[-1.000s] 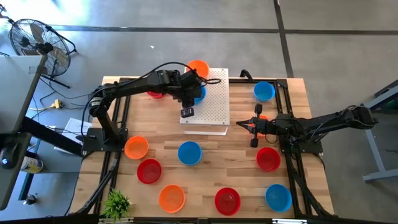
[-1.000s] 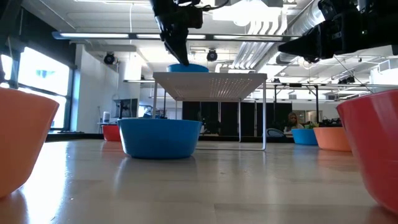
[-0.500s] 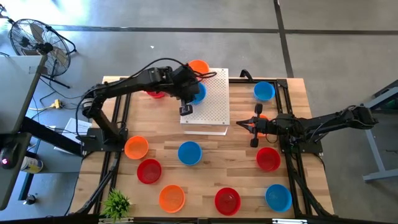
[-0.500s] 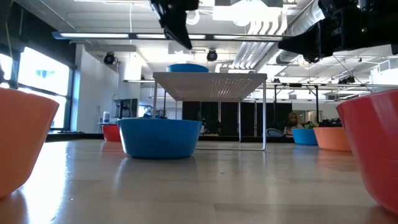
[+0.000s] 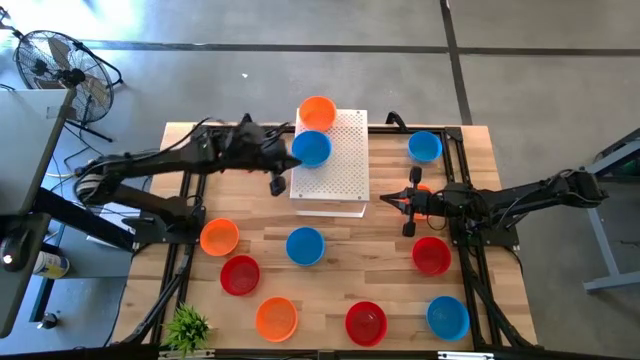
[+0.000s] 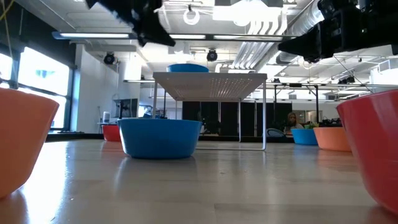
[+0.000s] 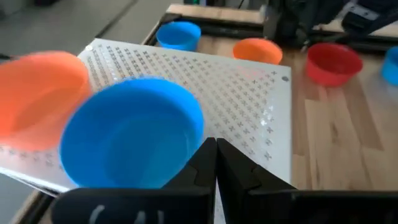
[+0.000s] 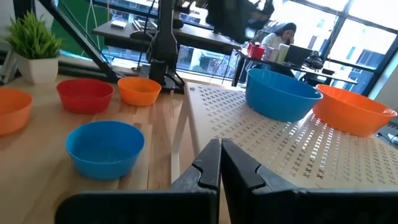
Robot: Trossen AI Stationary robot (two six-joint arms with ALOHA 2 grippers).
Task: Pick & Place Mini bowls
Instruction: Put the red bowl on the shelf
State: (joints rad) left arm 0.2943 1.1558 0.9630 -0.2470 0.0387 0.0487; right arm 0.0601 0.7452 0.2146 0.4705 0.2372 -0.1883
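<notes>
The left gripper (image 5: 277,184) hangs over the white perforated board's (image 5: 345,170) left edge, fingers pressed together and holding nothing. Ahead of it, on the board's left side, a blue mini bowl (image 5: 311,148) sits touching an orange mini bowl (image 5: 318,110). The right gripper (image 5: 386,200), also closed and empty, waits beside the board's right edge.
</notes>
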